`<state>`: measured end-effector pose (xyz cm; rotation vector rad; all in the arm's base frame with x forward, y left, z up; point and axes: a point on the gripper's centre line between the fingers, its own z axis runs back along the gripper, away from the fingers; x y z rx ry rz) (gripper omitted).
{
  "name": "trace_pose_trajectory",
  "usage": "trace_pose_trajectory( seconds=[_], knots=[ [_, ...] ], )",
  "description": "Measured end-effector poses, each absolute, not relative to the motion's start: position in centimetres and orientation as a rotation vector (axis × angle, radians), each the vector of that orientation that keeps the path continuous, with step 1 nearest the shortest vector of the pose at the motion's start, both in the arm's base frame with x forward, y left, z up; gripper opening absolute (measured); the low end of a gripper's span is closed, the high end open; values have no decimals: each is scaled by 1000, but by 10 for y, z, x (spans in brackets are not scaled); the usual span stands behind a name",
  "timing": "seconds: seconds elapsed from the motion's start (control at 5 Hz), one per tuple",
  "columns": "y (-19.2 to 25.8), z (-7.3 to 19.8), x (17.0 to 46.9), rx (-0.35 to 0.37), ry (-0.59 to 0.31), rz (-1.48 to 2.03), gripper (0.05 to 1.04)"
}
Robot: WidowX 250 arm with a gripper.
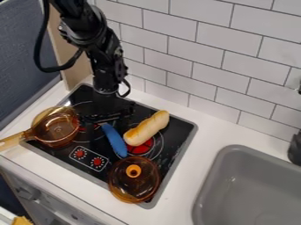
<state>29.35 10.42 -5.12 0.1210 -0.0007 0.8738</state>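
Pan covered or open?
Open: the pan's inside shows from above, nothing over it. The lid with the orange knob sits apart, at the stove's near corner.

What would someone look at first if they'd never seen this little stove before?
Probably the golden bread, bright against the black stove, and the blue thing beside it, one end by the robot's black tool. Next, the see-through amber pan on the stove's left side and the amber lid with its orange knob near the front.

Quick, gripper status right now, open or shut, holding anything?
Gripper: at the blue utensil's upper end; whether open, closed or holding it can't be told.
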Motion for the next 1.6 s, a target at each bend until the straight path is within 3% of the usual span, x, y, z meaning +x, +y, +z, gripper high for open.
trace_pose_trajectory(
  seconds=[0.2,0.4,0.6,1.0,1.2,1.6],
  knots=[
    [103,-54,292,119,-19,900,629],
    [104,-51,289,127,22,882,380],
    [108,-49,281,161,66,894,369],
    [102,-22,288,140,6,916,368],
    [77,1,290,105,-18,917,368],
    [-2,25,283,-6,54,851,368]
  ],
)
